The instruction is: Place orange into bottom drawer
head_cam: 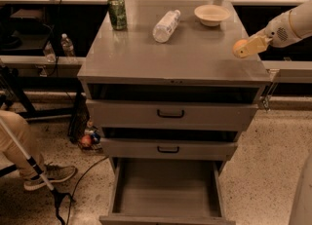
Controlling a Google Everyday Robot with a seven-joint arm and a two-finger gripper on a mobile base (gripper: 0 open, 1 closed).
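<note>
Gripper [245, 47] at the right edge of the cabinet top [195, 58] grips the orange [238, 49], held just above the surface and near the beige bowl [211, 14]. We see the bottom drawer [165, 186] pulled open well below it, under the two upper drawers [170, 114]

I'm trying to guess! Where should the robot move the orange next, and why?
Probably carry it forward past the front edge of the cabinet. The gripper holds the orange above its top, and the open bottom drawer sits below, in front.
</note>
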